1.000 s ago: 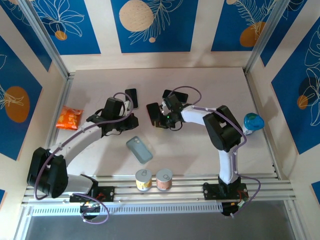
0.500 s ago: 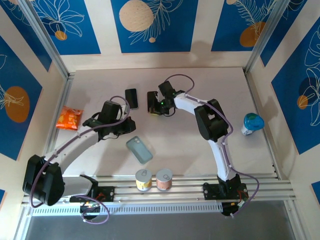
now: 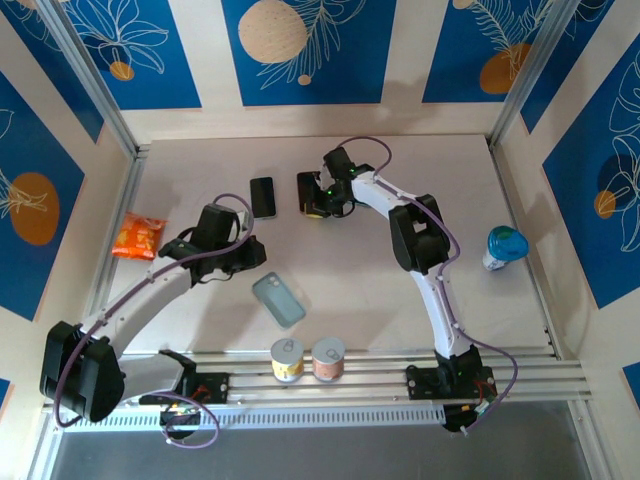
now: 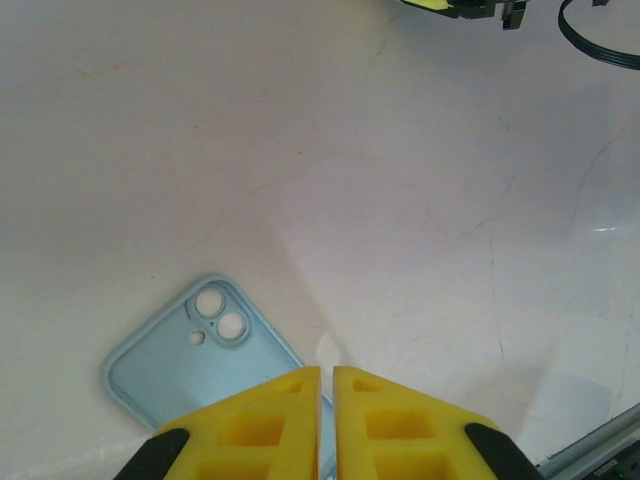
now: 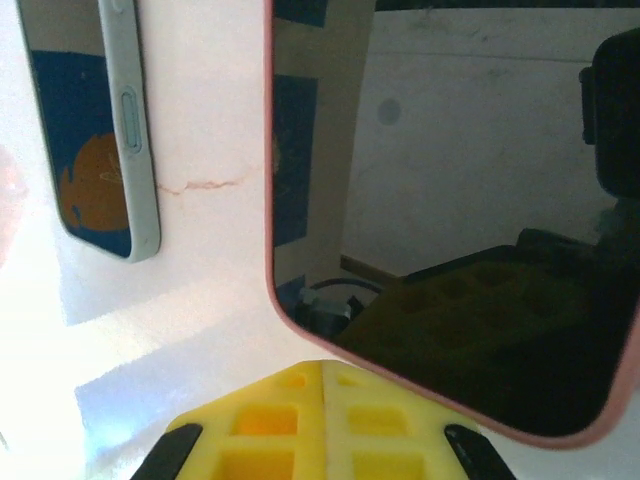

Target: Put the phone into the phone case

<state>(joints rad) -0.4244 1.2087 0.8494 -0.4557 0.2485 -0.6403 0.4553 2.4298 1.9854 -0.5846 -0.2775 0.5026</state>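
— Right gripper (image 5: 322,375): sitting pinched shut right at the pink-edged phone (image 5: 450,200), probably nudging, not gripping.
— Left gripper (image 4: 326,375): slightly open, hovering over the phone case (image 4: 190,355). Fetching stage; needing wider jaws for grabbing next.

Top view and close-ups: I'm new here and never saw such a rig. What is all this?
Two robot arms are bolted to a table. The top view looks down on both; the close-ups come from wrist cameras, so the yellow blocks are each arm's own fingers. The left gripper, slightly open and empty, hovers by a pale blue phone case. The right gripper, shut and empty, faces a pink-rimmed phone, a second phone beside it. A snack bag, two cans and a cup stand around.
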